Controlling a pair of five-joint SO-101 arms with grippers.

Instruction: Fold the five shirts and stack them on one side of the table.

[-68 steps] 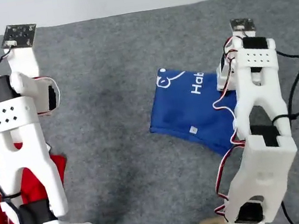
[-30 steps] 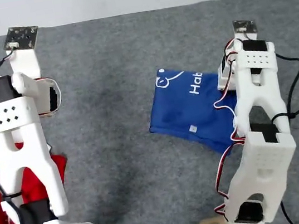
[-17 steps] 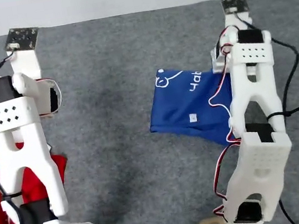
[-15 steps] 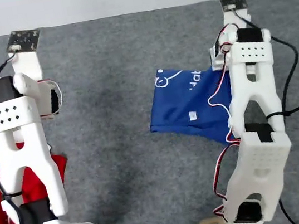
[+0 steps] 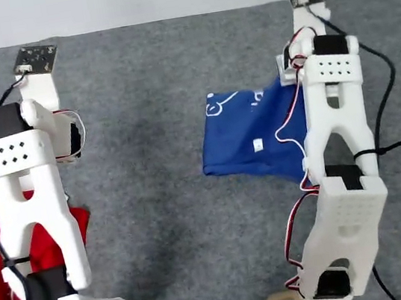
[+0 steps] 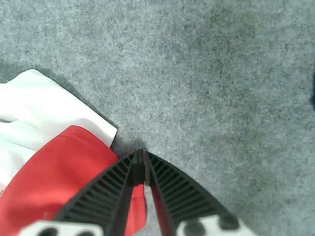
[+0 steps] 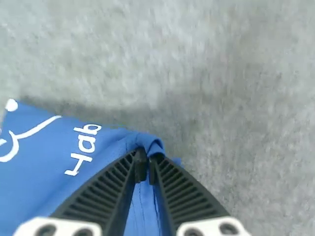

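The right pincer [image 7: 142, 166] is clenching a bunched fold of the blue shirt [image 5: 248, 139]. Its two ribbed fingers are pressing together on the cloth right at the shirt's far edge, where the fabric is puckering up around the tips. The blue shirt is lying on the grey tabletop [image 5: 138, 84], right of the middle, with its left part spreading out flat. Its right part is disappearing under the right arm [image 5: 336, 122], which is stretching over it towards the far side. White lettering [image 7: 83, 145] is running across the shirt close to the pinched spot, and a small white label [image 5: 258, 144] is showing nearer its middle. Over on the left, the left pincer [image 6: 143, 169] is sitting clenched with nothing between its fingers that I can make out. Its tips are meeting over grey surface just beside the edge of the red shirt [image 6: 54, 187]. That red shirt is lying crumpled at the near left of the tabletop, partly under the left arm [image 5: 26, 198]. A white cloth [image 6: 39, 113] is lying against it on its far side, with the red overlapping the white. The red and white heap and the blue shirt are lying well apart, with grey tabletop between them.
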